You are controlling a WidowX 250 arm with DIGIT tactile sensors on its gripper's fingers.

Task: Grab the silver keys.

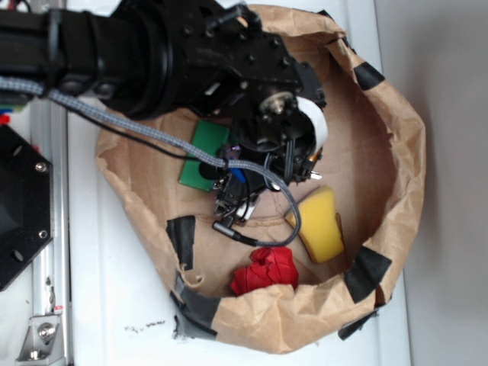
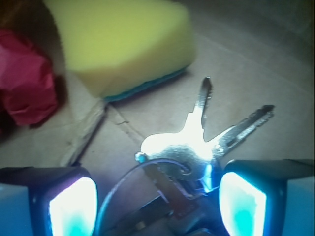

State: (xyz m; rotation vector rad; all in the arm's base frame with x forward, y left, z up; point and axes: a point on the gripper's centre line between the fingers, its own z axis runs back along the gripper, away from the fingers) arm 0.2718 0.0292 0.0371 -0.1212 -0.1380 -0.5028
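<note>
— How do we find the gripper (image 2: 157, 201)?
— We see its fingers (image 2: 74, 206) spread wide, grasping nothing.
— And the keys (image 2: 197, 142)?
— On the cardboard floor (image 2: 246, 64), heads between the fingers, near the yellow sponge (image 2: 123, 44).

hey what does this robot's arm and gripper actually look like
The arm is black, built of chunky housings with visible screws. A grey braided cable and a thin black wire run along it towards the gripper. In the wrist view the fingers are dark, with pale pads glowing bluish-white.
</note>
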